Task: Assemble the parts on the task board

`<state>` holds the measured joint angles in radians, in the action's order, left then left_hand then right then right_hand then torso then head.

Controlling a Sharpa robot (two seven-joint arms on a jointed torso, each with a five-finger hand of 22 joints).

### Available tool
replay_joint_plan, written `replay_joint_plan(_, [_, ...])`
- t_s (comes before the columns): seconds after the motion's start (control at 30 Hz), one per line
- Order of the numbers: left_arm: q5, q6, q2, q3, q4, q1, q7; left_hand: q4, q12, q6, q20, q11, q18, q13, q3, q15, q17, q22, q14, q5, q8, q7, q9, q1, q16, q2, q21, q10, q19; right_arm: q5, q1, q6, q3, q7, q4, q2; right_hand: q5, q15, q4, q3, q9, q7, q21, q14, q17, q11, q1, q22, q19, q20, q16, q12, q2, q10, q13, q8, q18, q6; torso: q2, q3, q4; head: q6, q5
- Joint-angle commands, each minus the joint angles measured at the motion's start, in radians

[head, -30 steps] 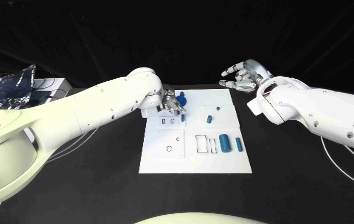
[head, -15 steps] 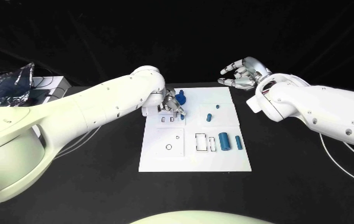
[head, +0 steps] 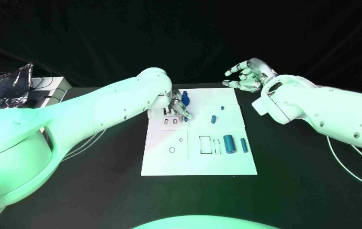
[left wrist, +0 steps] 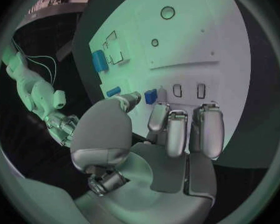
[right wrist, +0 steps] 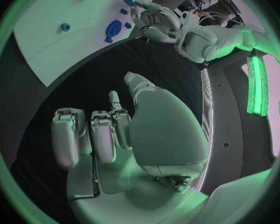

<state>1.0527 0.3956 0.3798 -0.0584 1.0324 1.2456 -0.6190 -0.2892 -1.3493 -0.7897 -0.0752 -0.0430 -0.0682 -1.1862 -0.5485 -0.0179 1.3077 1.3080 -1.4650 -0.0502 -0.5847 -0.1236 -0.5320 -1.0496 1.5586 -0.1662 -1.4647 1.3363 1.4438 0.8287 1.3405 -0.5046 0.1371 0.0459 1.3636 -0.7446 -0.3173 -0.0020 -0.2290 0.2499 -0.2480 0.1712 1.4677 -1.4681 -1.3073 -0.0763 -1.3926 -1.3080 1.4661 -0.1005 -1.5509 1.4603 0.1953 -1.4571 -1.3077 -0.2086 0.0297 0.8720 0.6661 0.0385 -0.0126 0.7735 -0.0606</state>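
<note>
Judging from the head view, placed the small blue part (head: 186, 118) at ten o'clock on the task board (head: 200, 161), just beside the narrowed fingers (left wrist: 157, 117) of the left hand (head: 176, 106), contact unclear, with the right hand (head: 247, 77), loosely spread and empty, well apart at one o'clock.

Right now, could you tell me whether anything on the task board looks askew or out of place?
Nothing stands out. The task board lies flat, the blue parts rest on it, and the left robot hand works at its far end.
</note>
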Motion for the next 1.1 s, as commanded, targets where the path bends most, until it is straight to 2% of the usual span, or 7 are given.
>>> replay_joint_plan(0.03, [-0.012,-0.001,-0.004,0.0,-0.001,0.001,0.01,0.001,0.005,0.005,0.0,-0.002,0.016,0.002,-0.008,-0.003,0.25,0.016,-0.102,-0.001,-0.004,0.001,-0.002,0.009,0.006,0.004,-0.003,-0.006,0.006,0.015,0.001,0.017,-0.001,-0.001,0.002,0.002,-0.002,0.008,-0.001,0.002,0.001,-0.001,-0.005,-0.087,-0.199,-0.007,-0.003,-0.163,0.053,-0.005,0.005,-0.005,0.009,0.0,-0.145,-0.006,0.001,-0.007,0.003,0.0003,-0.0015,0.0,0.0])
replay_joint_plan(0.33, [-0.014,0.002,-0.011,0.0,-0.01,0.001,0.015,0.01,0.006,0.007,0.0,-0.001,0.017,0.003,-0.024,-0.004,0.249,0.018,-0.101,-0.001,-0.006,0.001,-0.007,0.001,0.005,0.006,-0.004,-0.008,0.006,0.019,0.001,0.023,-0.001,0.001,0.002,0.004,-0.002,0.008,-0.001,0.002,0.001,-0.001,-0.005,-0.087,-0.199,-0.007,-0.003,-0.163,0.053,-0.005,0.005,-0.005,0.009,0.0,-0.145,-0.006,0.001,-0.007,0.002,0.0013,-0.0015,0.007,0.004])
replay_joint_plan(0.53, [-0.018,-0.007,-0.014,0.0,-0.016,0.0,0.021,0.017,0.009,0.009,-0.001,-0.002,0.017,0.007,-0.039,-0.003,0.25,0.018,-0.102,-0.001,-0.007,0.0,-0.012,-0.008,0.006,0.006,-0.004,-0.01,0.006,0.02,0.001,0.027,-0.002,0.002,0.001,0.005,-0.002,0.008,-0.002,0.003,0.001,-0.001,-0.005,-0.087,-0.199,-0.007,-0.003,-0.164,0.054,-0.005,0.005,-0.005,0.009,0.0,-0.145,-0.008,0.0,-0.007,0.003,0.0019,-0.0017,0.007,0.007])
replay_joint_plan(0.83, [-0.025,-0.028,-0.016,0.0,-0.025,0.0,0.031,0.033,0.014,0.009,-0.001,-0.001,0.017,0.015,-0.074,-0.004,0.25,0.019,-0.102,-0.001,-0.012,0.001,-0.021,-0.022,0.006,0.018,-0.005,-0.014,0.005,0.023,0.001,0.032,-0.002,0.005,0.0,0.007,-0.002,0.008,-0.002,0.003,0.001,-0.001,-0.005,-0.087,-0.199,-0.007,-0.003,-0.164,0.054,-0.005,0.005,-0.005,0.009,0.0,-0.145,-0.008,0.0,-0.007,0.003,0.0024,-0.0011,0.008,0.008])
replay_joint_plan(1.1, [-0.032,-0.019,-0.019,0.0,-0.035,0.0,0.034,0.048,0.018,0.011,0.0,0.0,0.017,0.022,-0.1,-0.005,0.25,0.02,-0.102,-0.001,-0.015,0.002,-0.028,-0.03,0.006,0.029,-0.006,-0.018,0.005,0.026,0.001,0.036,-0.002,0.006,0.0,0.008,-0.001,0.008,-0.003,0.004,0.001,-0.001,-0.005,-0.087,-0.199,-0.007,-0.003,-0.164,0.054,-0.005,0.005,-0.004,0.009,-0.001,-0.145,-0.009,0.001,-0.007,0.004,0.0023,-0.0011,0.01,0.007])
